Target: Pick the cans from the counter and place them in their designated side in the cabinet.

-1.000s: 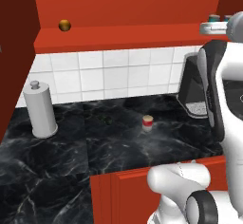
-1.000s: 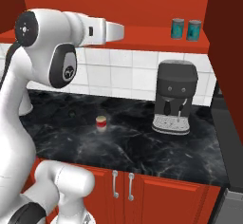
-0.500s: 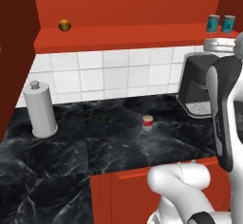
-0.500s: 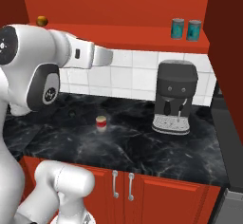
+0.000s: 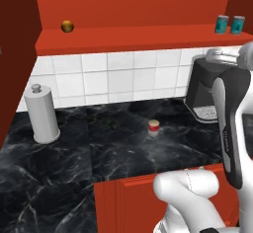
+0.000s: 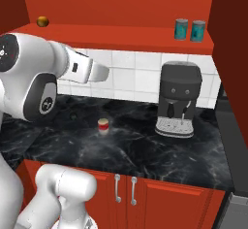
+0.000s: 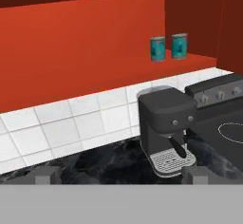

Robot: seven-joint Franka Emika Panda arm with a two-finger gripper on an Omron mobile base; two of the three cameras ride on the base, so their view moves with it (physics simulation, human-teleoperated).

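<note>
A red can (image 5: 153,127) (image 6: 102,125) with a cream top stands alone on the black marble counter (image 5: 123,153) (image 6: 145,150). Two teal cans (image 5: 222,24) (image 6: 181,29) (image 7: 157,49) stand side by side at the right end of the red cabinet shelf (image 5: 138,37) (image 6: 121,34) (image 7: 199,64). My gripper (image 7: 118,174) is open and holds nothing. Its two dark fingertips (image 7: 45,173) stand far apart. It faces the coffee machine and the teal cans from a distance, well away from the red can.
A black coffee machine (image 5: 205,91) (image 6: 178,99) (image 7: 166,128) stands on the counter under the teal cans. A tall grey cylinder (image 5: 42,113) stands at the left. A golden ball (image 5: 67,26) (image 6: 42,21) rests on the shelf's left end. A stove (image 7: 223,104) lies beyond the coffee machine.
My arm has drawn back from the right end of the shelf and come down, so the two teal cans show there. The red can has not moved.
</note>
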